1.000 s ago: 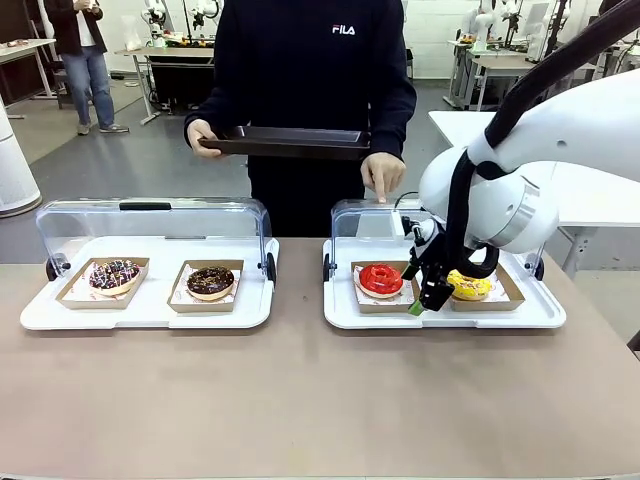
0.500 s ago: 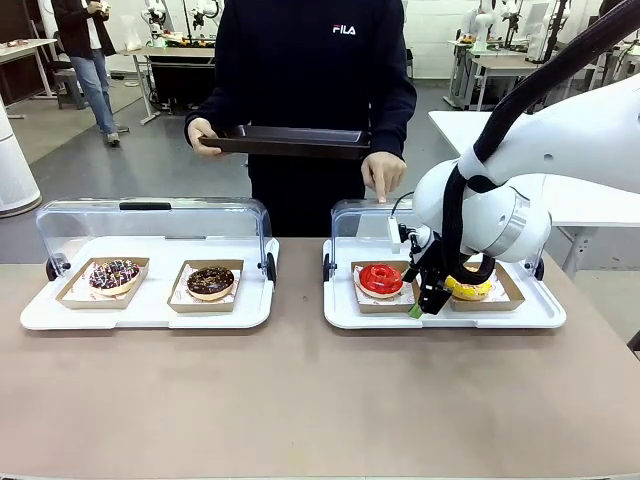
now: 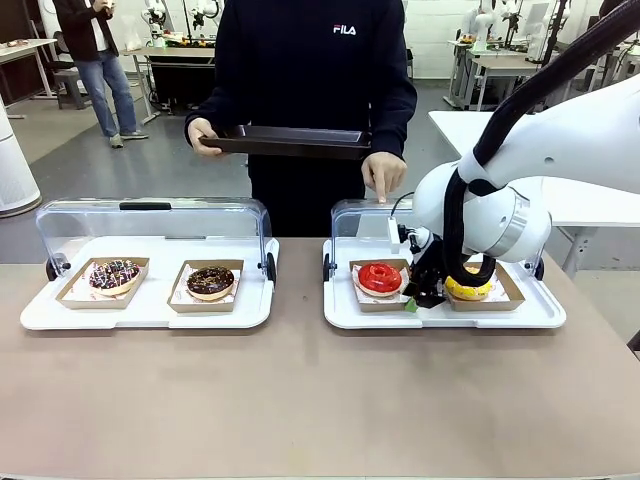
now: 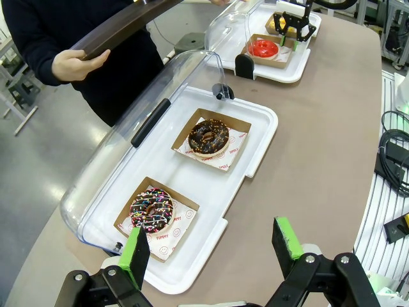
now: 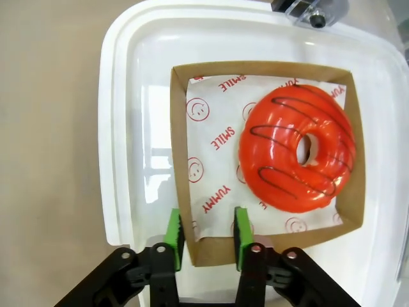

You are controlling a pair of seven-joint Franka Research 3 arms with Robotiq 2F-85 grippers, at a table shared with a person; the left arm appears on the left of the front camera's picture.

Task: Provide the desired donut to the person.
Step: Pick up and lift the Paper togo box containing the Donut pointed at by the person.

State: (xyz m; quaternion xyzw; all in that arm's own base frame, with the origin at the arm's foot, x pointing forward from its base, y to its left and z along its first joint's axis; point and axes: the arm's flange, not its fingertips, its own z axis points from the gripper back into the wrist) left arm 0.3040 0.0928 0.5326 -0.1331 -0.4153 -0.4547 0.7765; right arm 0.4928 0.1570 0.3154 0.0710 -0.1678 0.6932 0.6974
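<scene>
A red-glazed donut (image 3: 380, 278) (image 5: 297, 147) lies in a brown cardboard tray (image 5: 182, 160) on the right white serving tray (image 3: 440, 318). My right gripper (image 3: 415, 300) (image 5: 206, 240) is down at that cardboard tray's near corner, closing on its wall, with a green pad on each side. The person (image 3: 310, 70) stands across the table, holds a dark tray (image 3: 285, 142) in one hand and points a finger (image 3: 382, 192) down at the right case. My left gripper (image 4: 214, 246) hangs open above the left serving tray, holding nothing.
A yellow donut (image 3: 470, 290) sits in its own cardboard tray, partly behind my right wrist. The left serving tray (image 3: 150, 310) holds a sprinkled donut (image 3: 114, 274) and a chocolate donut (image 3: 210, 281). Both clear lids (image 3: 150, 215) stand tipped open at the back.
My right gripper's jaws are closing from wide open onto the red donut's cardboard tray and have dropped slightly. The left arm and the person's hands have stayed put.
</scene>
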